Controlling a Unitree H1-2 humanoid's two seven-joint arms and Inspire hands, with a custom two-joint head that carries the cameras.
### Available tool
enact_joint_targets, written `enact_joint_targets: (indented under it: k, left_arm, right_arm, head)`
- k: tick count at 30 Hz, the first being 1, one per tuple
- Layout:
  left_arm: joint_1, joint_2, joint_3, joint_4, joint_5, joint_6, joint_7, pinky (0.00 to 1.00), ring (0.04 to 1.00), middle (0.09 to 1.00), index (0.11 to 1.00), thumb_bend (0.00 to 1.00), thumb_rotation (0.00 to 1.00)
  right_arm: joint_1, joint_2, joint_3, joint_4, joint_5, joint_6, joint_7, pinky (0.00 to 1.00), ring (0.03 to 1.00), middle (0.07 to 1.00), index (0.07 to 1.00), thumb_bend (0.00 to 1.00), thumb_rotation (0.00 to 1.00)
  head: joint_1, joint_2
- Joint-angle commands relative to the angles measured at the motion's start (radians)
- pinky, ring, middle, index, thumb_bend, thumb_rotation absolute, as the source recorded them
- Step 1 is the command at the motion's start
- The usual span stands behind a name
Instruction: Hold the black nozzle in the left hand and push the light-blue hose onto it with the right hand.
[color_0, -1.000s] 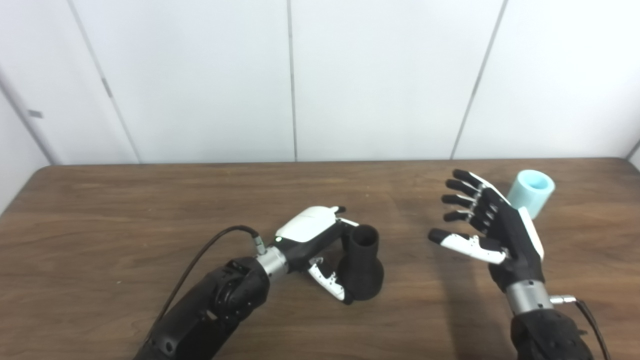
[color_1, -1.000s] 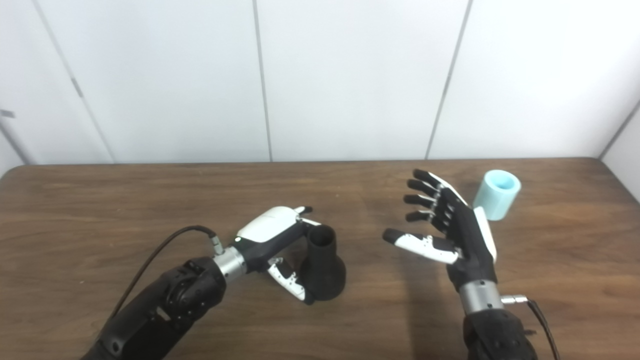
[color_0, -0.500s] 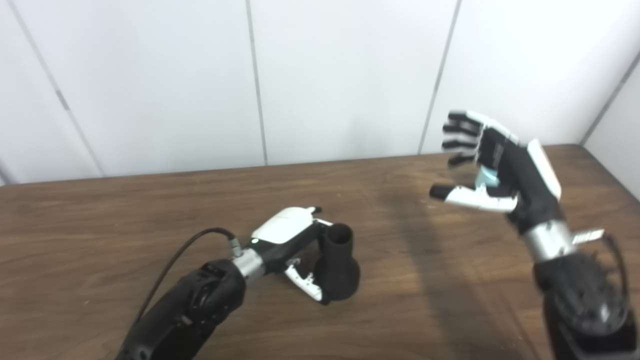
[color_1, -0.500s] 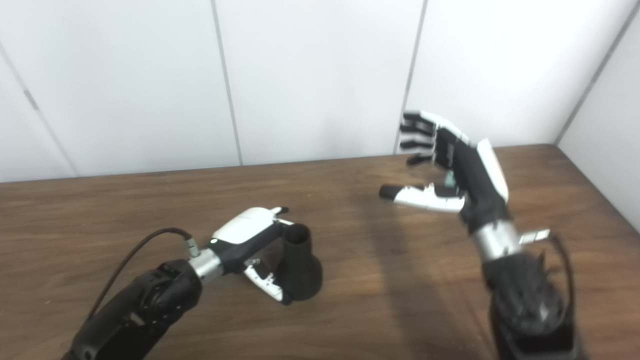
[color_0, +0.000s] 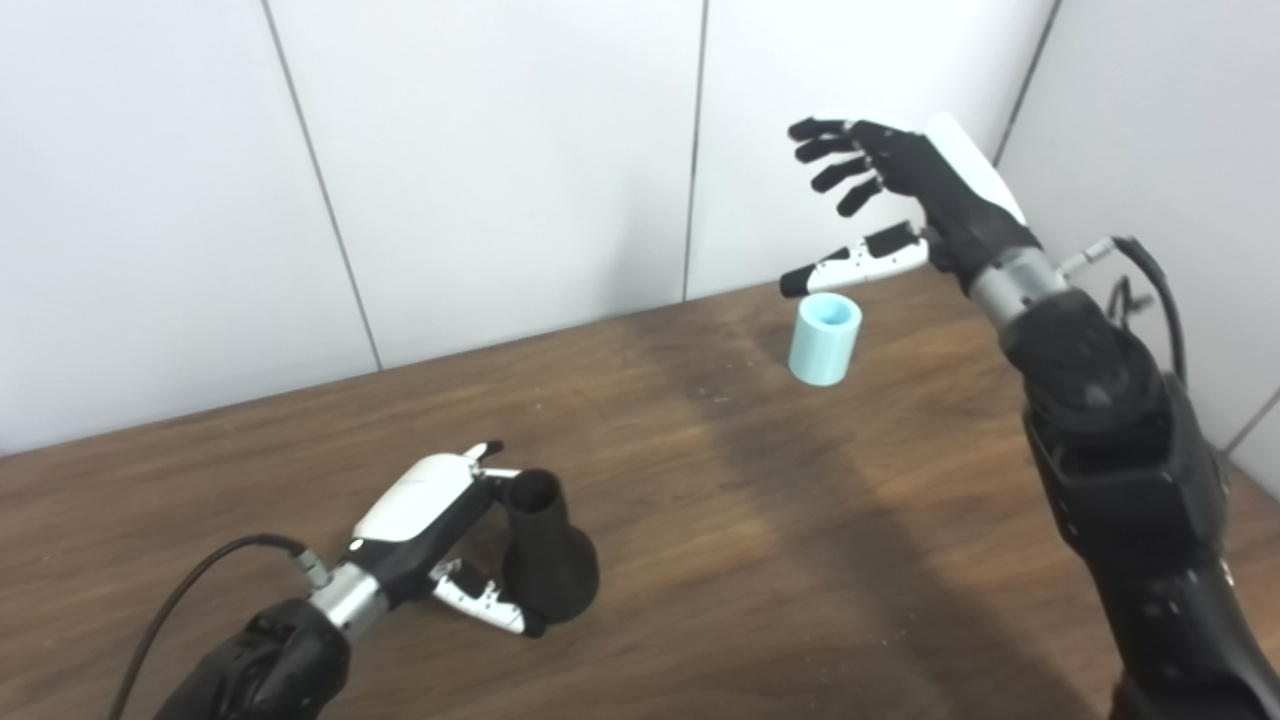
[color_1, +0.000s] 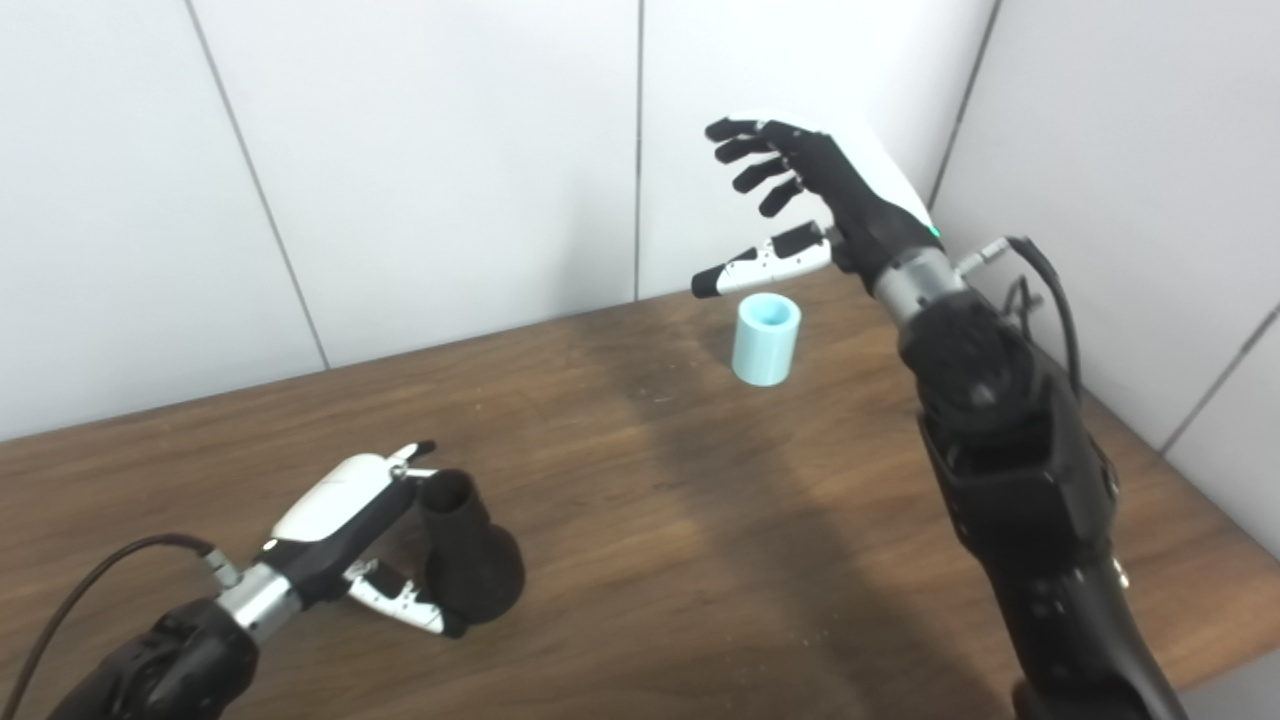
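The work surface was a dark brown wood-grain table (color_0: 760, 520) with a rounded edge, set into a room corner formed by plain white wall panels (color_0: 500, 170) divided by thin vertical seams. The grain ran lengthwise and the finish was matte.

Two task items stood on the table, one of each. The black nozzle (color_0: 545, 560) was a matte, bell-shaped part with a wide rounded base and a narrower open neck pointing up; it stood upright near the front left. The light-blue hose (color_0: 823, 338) was a short, smooth, hollow cylinder standing on end toward the far right, well apart from the nozzle.

Two hands were in view. The left hand (color_0: 425, 535), white-shelled with black links, lay low at the table, its fingers (color_0: 485, 607) and thumb curled around the nozzle on both sides. The right hand (color_0: 900, 190) was raised above and behind the hose, fingers (color_0: 830, 150) spread apart and holding nothing, thumb extended over the hose without touching it. One cable (color_0: 190, 590) trailed from the left wrist.
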Motion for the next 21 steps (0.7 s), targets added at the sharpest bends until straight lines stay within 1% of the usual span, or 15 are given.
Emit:
enact_joint_targets:
  k: [1,5,6,9,11,16,21]
  left_arm:
    - [0.098,0.065,-0.057,0.107,0.076,0.027,-0.110,1.00,0.606,0.481,0.484,0.53,0.00]
    - [0.094,0.071,-0.056,0.118,0.076,0.007,-0.109,1.00,0.608,0.475,0.487,0.53,0.00]
    - [0.093,0.073,-0.057,0.120,0.078,0.006,-0.111,1.00,0.608,0.472,0.488,0.53,0.00]
    - [0.092,0.078,-0.059,0.124,0.082,0.000,-0.111,1.00,0.609,0.469,0.490,0.53,0.00]
    - [0.093,0.081,-0.059,0.123,0.081,-0.003,-0.111,1.00,0.606,0.469,0.490,0.53,0.00]
    - [0.089,0.082,-0.059,0.132,0.081,-0.013,-0.107,1.00,0.599,0.469,0.489,0.53,0.00]
    - [0.092,0.081,-0.060,0.126,0.085,-0.009,-0.108,1.00,0.599,0.470,0.489,0.53,0.00]
  right_arm:
    - [-0.078,-0.071,-0.015,0.029,-0.066,-0.002,0.037,0.60,0.733,0.795,0.788,0.83,0.16]
    - [-0.117,-0.114,0.007,0.124,-0.106,-0.002,0.112,0.64,0.773,0.838,0.799,0.85,0.18]
    - [-0.133,-0.130,0.018,0.162,-0.116,-0.002,0.132,0.65,0.777,0.844,0.800,0.85,0.18]
    - [-0.167,-0.150,0.044,0.232,-0.135,-0.002,0.166,0.66,0.787,0.855,0.806,0.86,0.18]
    - [-0.187,-0.163,0.074,0.271,-0.141,-0.002,0.169,0.66,0.790,0.854,0.806,0.86,0.18]
    - [-0.246,-0.199,0.180,0.381,-0.150,-0.007,0.158,0.66,0.788,0.849,0.804,0.86,0.19]
    - [-0.280,-0.212,0.248,0.440,-0.157,-0.007,0.163,0.68,0.803,0.844,0.806,0.89,0.16]
  head:
    - [-0.001,0.000]
    - [-0.012,-0.009]
    - [-0.015,-0.013]
    - [-0.021,-0.016]
    - [-0.024,-0.017]
    - [-0.027,-0.017]
    - [-0.025,-0.014]
